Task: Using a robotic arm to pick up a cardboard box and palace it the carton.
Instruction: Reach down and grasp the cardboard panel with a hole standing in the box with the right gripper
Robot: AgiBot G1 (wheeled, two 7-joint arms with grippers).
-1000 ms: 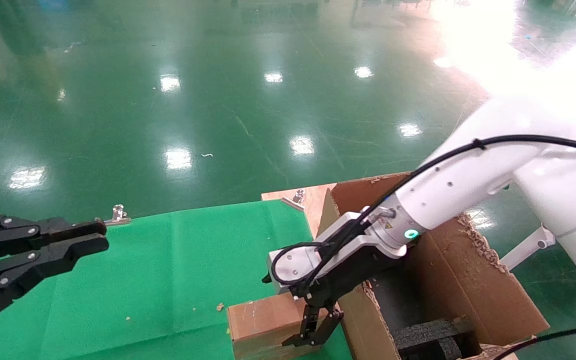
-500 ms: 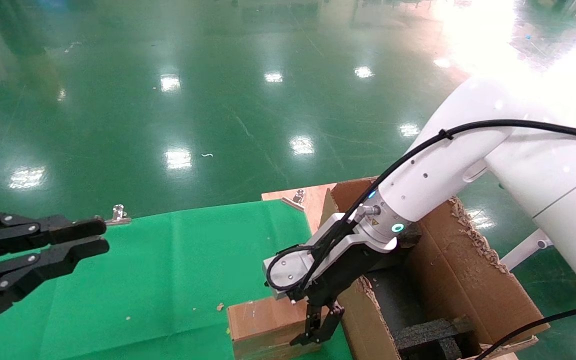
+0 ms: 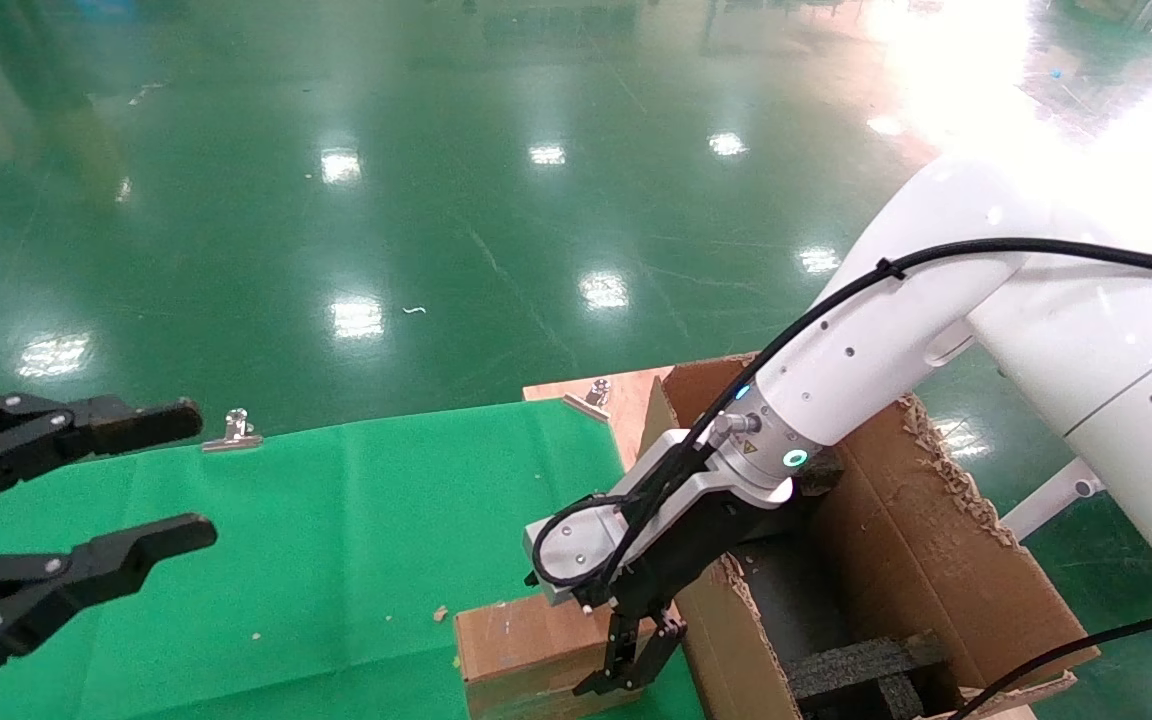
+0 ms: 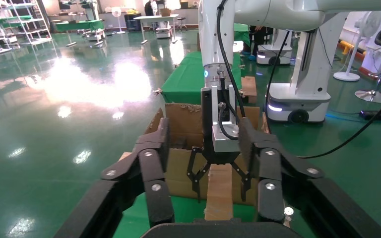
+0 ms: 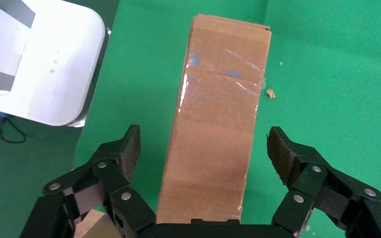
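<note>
Brown cardboard fills the near right of the scene: the small sealed box [image 3: 526, 650] lies flat on the green cloth [image 3: 336, 540], just beside the carton's [image 3: 936, 560] ragged left wall, clear tape running along its top face. The right gripper [image 3: 626, 672], on the white arm [image 3: 896, 340] with its green light ring, points down over the box's right end. In the right wrist view its fingers [image 5: 126, 148] are spread wide, one on each side of the box [image 5: 218, 124] and clear of the long edges, so nothing is gripped. Black foam blocks [image 3: 866, 665] sit inside the carton. The left gripper [image 3: 151, 480] hovers over the far left of the cloth, well apart from the box, with its fingers parted and empty. A metal clip [image 3: 232, 432] sits at the cloth's far edge.
</note>
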